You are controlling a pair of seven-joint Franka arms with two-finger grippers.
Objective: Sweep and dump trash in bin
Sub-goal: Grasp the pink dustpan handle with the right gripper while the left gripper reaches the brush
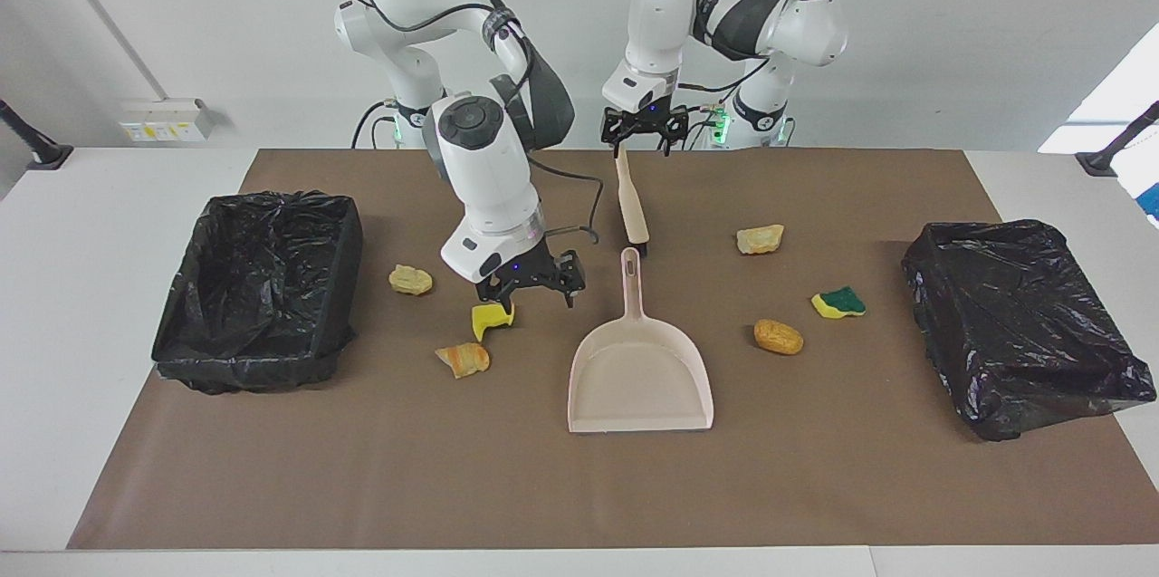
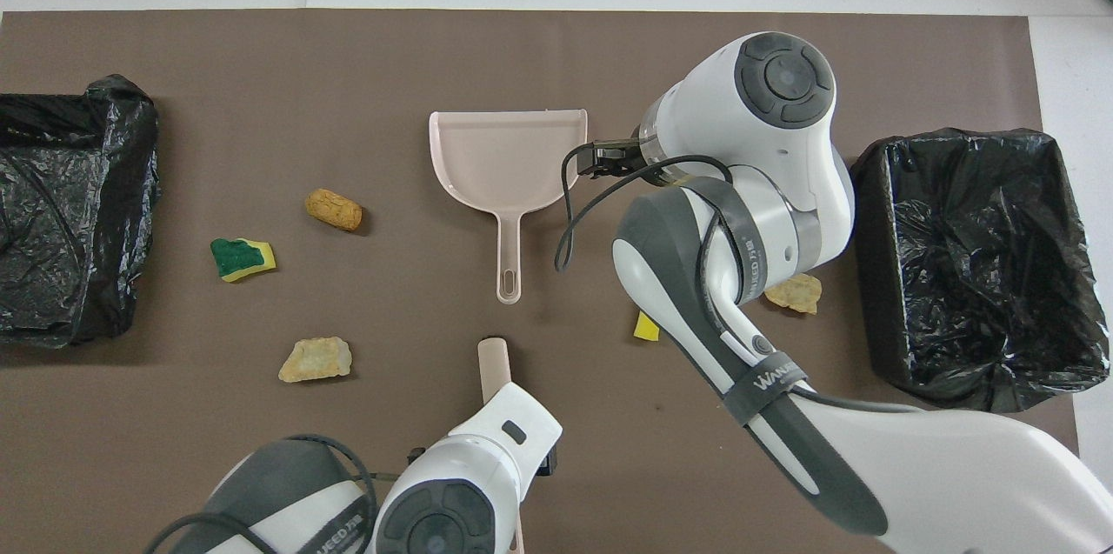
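Facing view
- Right gripper (image 1: 534,283): high over the brown mat (image 1: 362,486), at 2 o'clock from the yellow sponge piece (image 1: 492,320); fingers spread, gripping nothing, the sponge piece well below and to the side of them.
- Left gripper (image 1: 643,126): over the handle end of the hand brush (image 1: 630,206); its fingers do not clasp the handle.
- Hand brush: lies lengthwise, at 12 o'clock from the dustpan (image 1: 639,373), nearer to the robots.
- Dustpan: flat on the mat mid-table, handle pointing to the robots.
- Trash toward the right arm's end: a tan lump (image 1: 411,280) at 10 o'clock from the sponge piece, an orange-brown lump (image 1: 464,360) at 7 o'clock from it.
- Trash toward the left arm's end: a pale lump (image 1: 760,239), a green-topped sponge (image 1: 838,302), a brown lump (image 1: 779,337) at 3 o'clock from the dustpan.
- Bins: one black-lined bin (image 1: 258,292) at the right arm's end, another black-lined bin (image 1: 1023,323) at the left arm's end.

Overhead view
- Right gripper (image 2: 609,158): shows just beside the dustpan (image 2: 509,163), at 3 o'clock from it; the arm hides most of the yellow sponge piece (image 2: 645,326).
- Left gripper: hidden under its own wrist; the hand brush (image 2: 494,367) juts out at 6 o'clock from the dustpan handle.
- Trash: green-topped sponge (image 2: 243,258), brown lump (image 2: 334,210), pale lump (image 2: 316,359), tan lump (image 2: 793,293).
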